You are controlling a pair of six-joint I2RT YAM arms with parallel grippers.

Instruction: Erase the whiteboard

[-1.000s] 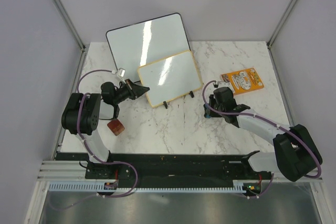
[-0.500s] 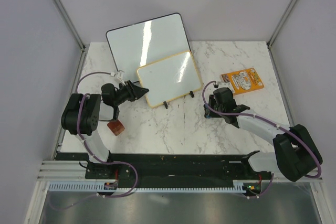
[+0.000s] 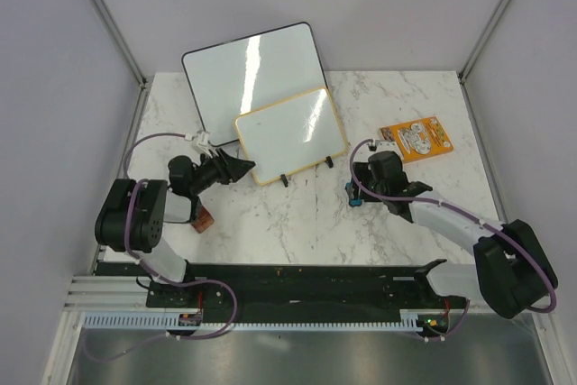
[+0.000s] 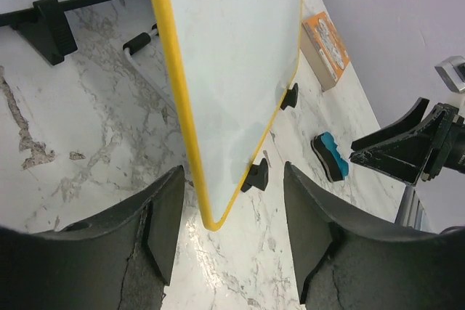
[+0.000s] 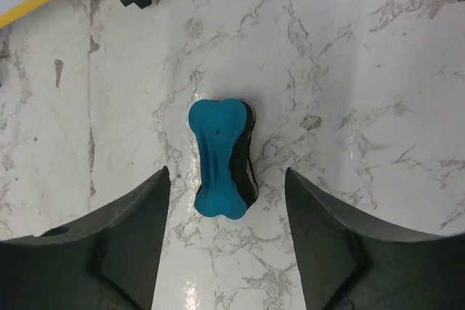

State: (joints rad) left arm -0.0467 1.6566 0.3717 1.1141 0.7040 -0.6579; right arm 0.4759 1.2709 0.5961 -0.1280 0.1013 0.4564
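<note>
1. Whiteboard [image 3: 291, 135] with the yellow frame stands on the marble table [image 3: 297, 223], a little left of the middle, just in front of the larger black-framed board [image 3: 255, 74].
2. It rests on two small black feet [image 3: 285, 180] and leans back, so its white face looks up and toward the arms. I see no clear marks on this face.
3. The left gripper [image 3: 243, 167] is at the left lower corner of the whiteboard and points at it from the left side.
4. In the left wrist view its fingers [image 4: 163, 223] stand apart. The rounded corner of the yellow frame sits in the gap between them, with a space on each side, so nothing is gripped.
5. The right gripper [image 3: 359, 191] hangs low over the table, to the right of the whiteboard and apart from it.
6. Its fingers [image 5: 320, 252] are spread wide. A blue eraser [image 5: 220, 157] lies flat on the marble between them, and neither finger touches it.
7. An orange-topped box [image 3: 416, 139] lies near the far right of the table.
8. A small brown block [image 3: 202, 220] lies beside the left arm, close to the near edge.
</note>
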